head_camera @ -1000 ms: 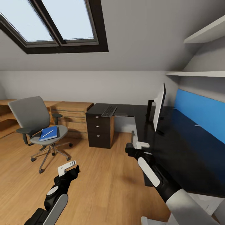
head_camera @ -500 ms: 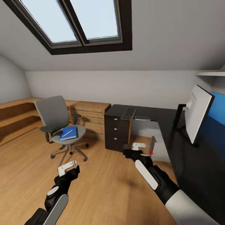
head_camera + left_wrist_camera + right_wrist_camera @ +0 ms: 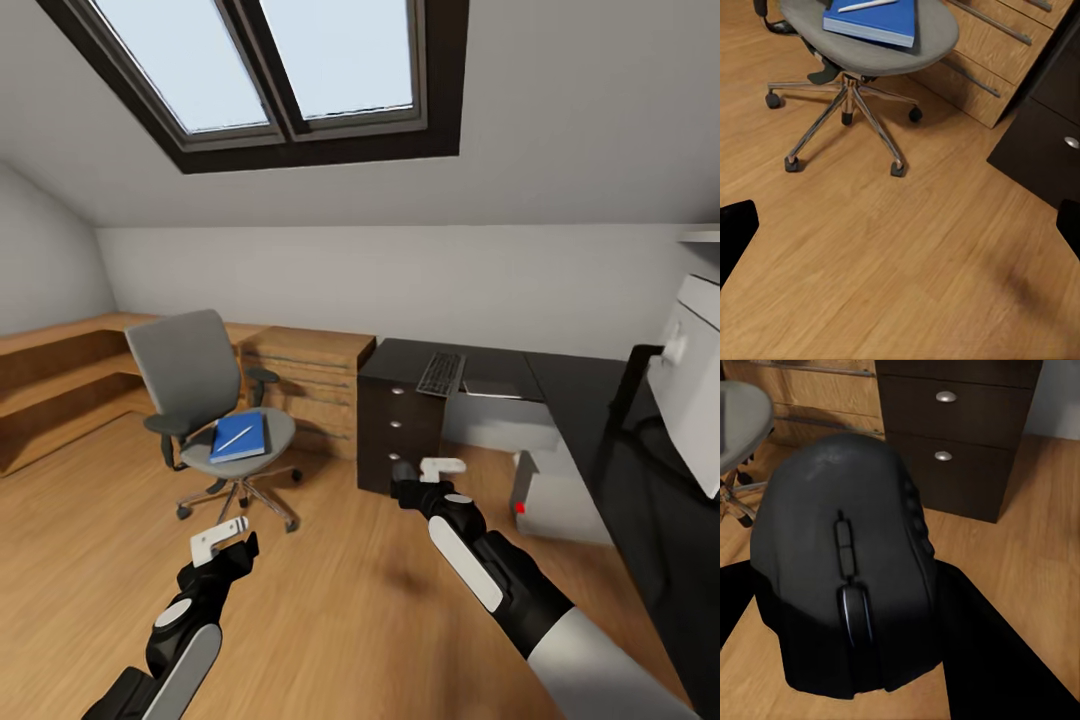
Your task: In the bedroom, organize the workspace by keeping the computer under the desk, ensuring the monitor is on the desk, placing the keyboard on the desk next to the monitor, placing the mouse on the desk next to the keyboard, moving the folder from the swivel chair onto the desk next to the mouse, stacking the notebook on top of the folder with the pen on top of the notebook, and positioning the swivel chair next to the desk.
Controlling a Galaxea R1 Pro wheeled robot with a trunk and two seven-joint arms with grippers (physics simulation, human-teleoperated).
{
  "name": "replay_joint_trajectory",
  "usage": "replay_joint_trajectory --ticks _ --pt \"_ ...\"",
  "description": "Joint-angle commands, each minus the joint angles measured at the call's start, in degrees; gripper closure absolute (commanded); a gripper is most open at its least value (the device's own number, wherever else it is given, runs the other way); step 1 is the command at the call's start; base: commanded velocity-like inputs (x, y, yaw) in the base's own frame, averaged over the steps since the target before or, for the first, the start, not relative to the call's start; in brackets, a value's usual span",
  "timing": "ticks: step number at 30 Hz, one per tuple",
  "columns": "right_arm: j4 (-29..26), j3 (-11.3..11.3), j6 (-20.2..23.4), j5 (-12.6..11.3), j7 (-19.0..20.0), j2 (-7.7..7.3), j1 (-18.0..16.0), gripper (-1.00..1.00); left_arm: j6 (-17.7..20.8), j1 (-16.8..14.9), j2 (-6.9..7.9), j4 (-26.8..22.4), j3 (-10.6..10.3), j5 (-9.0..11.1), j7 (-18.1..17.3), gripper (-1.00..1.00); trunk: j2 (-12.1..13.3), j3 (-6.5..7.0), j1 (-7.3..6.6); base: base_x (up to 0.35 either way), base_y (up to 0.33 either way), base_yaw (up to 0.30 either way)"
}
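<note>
The grey swivel chair [image 3: 205,400] stands on the wooden floor at the left, well apart from the black desk [image 3: 585,395]. A blue notebook [image 3: 240,438] lies on its seat with a white pen [image 3: 235,437] on top; the folder cannot be told apart from it. The keyboard [image 3: 441,372] rests on the desk's far wing. The white-backed monitor [image 3: 690,385] stands on the desk at the right edge. Under the desk sits the grey computer [image 3: 555,492]. My right gripper [image 3: 420,475] is shut on the black mouse [image 3: 840,562]. My left gripper [image 3: 225,538] hangs open over the floor.
A black drawer unit [image 3: 400,435] carries the desk's far end, with a wooden dresser [image 3: 305,375] beside it. Wooden stepped shelving [image 3: 50,380] runs along the left wall. Bare wooden floor [image 3: 900,255] lies between me and the chair's wheeled base [image 3: 847,127].
The whole picture has slid to the right as the camera turned left: the monitor went to the right edge and the computer came into view. Both arms hold the same pose.
</note>
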Motion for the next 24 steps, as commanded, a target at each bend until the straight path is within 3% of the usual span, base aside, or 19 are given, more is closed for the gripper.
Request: replay_joint_trajectory --ticks 1,16,19,24 --pt "-0.09 0.2 -0.06 -0.71 -0.69 -0.06 -0.08 1.0 0.17 -0.06 0.06 0.01 -0.31 0.26 0.44 -1.0 -0.04 -0.07 0.03 0.322 0.034 0.001" --pt "-2.19 0.26 0.01 -0.39 -0.73 -0.93 -0.08 1.0 0.01 -0.07 0.04 0.2 -2.99 0.12 0.58 -1.0 -0.04 -0.07 0.03 0.322 0.01 0.0" --pt "-3.99 0.3 0.03 0.78 -0.74 -1.0 0.34 1.0 -0.07 -0.03 0.05 0.2 -3.89 0.09 0.59 -1.0 -0.04 -0.07 0.03 0.32 0.111 0.0" --pt "-9.37 0.35 0.19 3.32 -0.77 -1.02 3.8 1.0 -0.09 -0.04 0.06 0.2 -4.18 0.08 0.56 -1.0 -0.04 -0.07 0.03 0.321 0.068 0.0"
